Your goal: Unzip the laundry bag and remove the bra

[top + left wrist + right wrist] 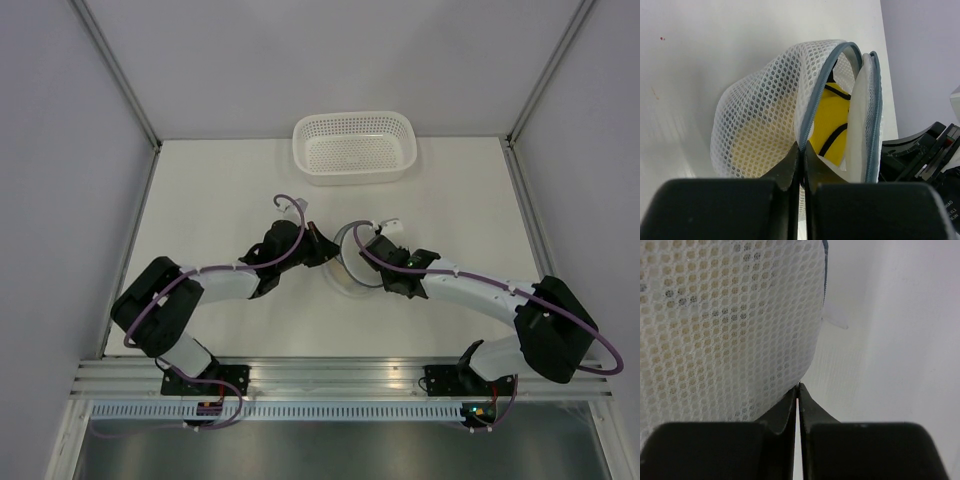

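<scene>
Two grippers were on the laundry bag, which sat mid-table between the wrists, well apart from the white basket at the far edge.

Left gripper: fingers pinched together with no visible gap. The bag's grey zipper rim was caught between the tips at the bottom of the opening.

Right gripper: fingers also pressed together. The lower edge of the mesh met the tips and looked nipped between them.

Bag state: part unzipped. From the left wrist camera the two halves stood spread in an upside-down V, close together at the top and wider apart lower down. The left half bulged outward and the right half was flatter and close to upright.

Bra: inside the bag. A yellow cup crossed by thin black straps showed through the gap, and a yellow tint showed through the mesh of both halves.

Black hardware of the other arm sat just beside the right half at the edge of the left wrist view.

Top view: the grippers hid most of the bag, leaving only a rim arc and a pale patch on show. Could not tell whether the bag rested on the table or hung just above it.
</scene>
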Controlling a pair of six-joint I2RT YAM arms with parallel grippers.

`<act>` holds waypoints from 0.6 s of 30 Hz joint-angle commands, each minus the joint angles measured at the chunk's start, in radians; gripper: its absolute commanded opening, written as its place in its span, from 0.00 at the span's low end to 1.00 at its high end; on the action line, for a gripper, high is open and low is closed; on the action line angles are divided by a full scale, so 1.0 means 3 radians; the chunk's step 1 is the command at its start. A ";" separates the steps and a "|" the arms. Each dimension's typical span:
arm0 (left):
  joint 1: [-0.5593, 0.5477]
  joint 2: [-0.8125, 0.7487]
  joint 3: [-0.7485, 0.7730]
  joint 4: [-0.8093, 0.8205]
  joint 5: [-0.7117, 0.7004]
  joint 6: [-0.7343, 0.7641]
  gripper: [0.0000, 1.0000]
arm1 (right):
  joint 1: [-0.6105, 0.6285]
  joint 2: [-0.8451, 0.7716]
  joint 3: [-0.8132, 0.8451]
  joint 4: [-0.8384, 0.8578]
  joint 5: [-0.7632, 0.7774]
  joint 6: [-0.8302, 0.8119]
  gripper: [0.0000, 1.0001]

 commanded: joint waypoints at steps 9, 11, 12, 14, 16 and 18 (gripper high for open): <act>-0.0001 -0.0230 0.0042 0.0052 0.0068 0.0117 0.02 | -0.0005 -0.0885 0.0057 0.0299 -0.1212 -0.0261 0.96; -0.0001 -0.0255 0.0031 0.0047 0.0063 0.0102 0.02 | -0.0005 -0.1054 0.0093 0.0329 -0.1336 -0.0277 0.98; -0.0001 -0.0281 0.0031 0.0047 0.0073 0.0086 0.02 | -0.0005 -0.1085 0.0144 0.0325 -0.1397 -0.0277 0.98; -0.0006 -0.0301 0.0036 0.0037 0.0099 0.0061 0.02 | -0.0005 -0.1070 0.0200 0.0319 -0.1382 -0.0277 0.98; -0.0012 -0.0332 0.0041 0.0027 0.0109 0.0025 0.02 | -0.0005 -0.1014 0.0282 0.0360 -0.1377 -0.0247 0.98; -0.0027 -0.0347 0.0047 0.0001 0.0109 0.0004 0.02 | -0.0005 -0.0912 0.0343 0.0396 -0.1362 -0.0201 0.98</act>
